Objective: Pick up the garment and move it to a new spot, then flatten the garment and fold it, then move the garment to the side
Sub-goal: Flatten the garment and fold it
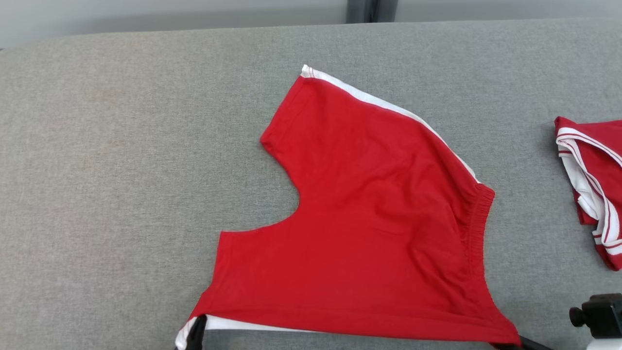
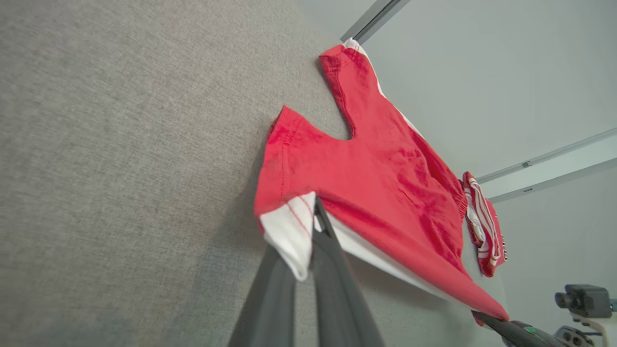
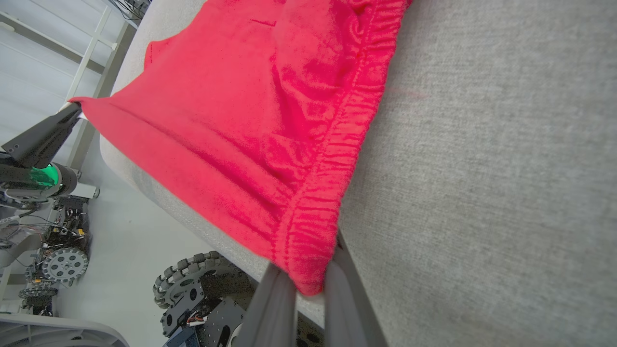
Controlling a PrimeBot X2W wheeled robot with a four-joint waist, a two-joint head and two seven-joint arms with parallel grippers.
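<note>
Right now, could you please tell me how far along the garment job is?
Done: the red shorts lie spread mostly flat on the grey table. In hand: the left gripper pinches the white-striped leg corner, the right gripper the waistband corner. Left: no fold shows yet, and the move to the side is not done.

Cropped edges
Head view's right edge cuts a folded red-and-white striped garment (image 1: 590,189); its bottom edge crops the left gripper (image 1: 197,331).
</note>
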